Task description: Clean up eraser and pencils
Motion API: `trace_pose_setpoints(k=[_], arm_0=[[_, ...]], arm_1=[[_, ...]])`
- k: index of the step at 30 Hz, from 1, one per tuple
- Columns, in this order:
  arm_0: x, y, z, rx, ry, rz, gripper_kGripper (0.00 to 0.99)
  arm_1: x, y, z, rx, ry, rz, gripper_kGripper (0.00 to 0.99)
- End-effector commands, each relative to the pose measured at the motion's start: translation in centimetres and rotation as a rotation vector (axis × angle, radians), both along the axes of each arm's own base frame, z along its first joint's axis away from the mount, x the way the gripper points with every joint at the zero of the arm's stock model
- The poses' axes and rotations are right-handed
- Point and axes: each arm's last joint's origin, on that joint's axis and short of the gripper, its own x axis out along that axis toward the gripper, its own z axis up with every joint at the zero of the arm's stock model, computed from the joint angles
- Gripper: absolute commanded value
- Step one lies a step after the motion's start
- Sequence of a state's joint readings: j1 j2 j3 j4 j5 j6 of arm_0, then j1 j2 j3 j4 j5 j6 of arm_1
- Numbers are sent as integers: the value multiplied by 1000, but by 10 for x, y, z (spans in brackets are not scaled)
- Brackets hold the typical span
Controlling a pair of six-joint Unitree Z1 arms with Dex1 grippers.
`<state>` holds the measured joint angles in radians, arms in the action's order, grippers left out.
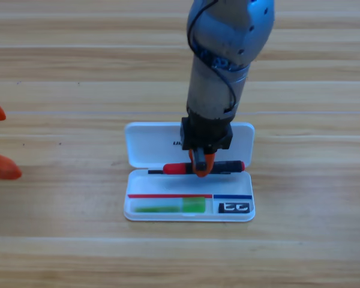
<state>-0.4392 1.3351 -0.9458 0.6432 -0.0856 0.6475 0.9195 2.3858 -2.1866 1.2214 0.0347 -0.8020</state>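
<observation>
My right gripper reaches in from the top to the middle and is shut on the long pencil, a marker with a red cap and black barrel. It holds the marker level over the back of the white case's tray, just in front of the open lid. The light-green pencil lies in the tray's long front compartment. In the small right compartment sits the black eraser. At the left edge, only the two orange jaw tips of my left gripper show, wide apart and holding nothing.
The case lies open in the middle of the wooden table, with its lid folded back towards the arm. The right arm's grey body stands over the lid and hides part of it.
</observation>
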Motion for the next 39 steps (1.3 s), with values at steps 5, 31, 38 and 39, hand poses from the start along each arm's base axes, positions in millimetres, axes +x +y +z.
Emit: trace_pose_setpoints(k=[5,31,38,39], arm_0=[[-3,4,-6,-9,-2,6,990],[-1,3,-9,-6,8,-2,990],[12,-3,0,-26,-19,-1,989],[17,-6,3,-30,-22,-2,989]], arm_1=[[-6,17,-39,-83,30,23,0],[-20,16,-12,-45,23,11,990],[-83,-63,122,144,70,38,990],[-98,-84,143,180,59,42,990]])
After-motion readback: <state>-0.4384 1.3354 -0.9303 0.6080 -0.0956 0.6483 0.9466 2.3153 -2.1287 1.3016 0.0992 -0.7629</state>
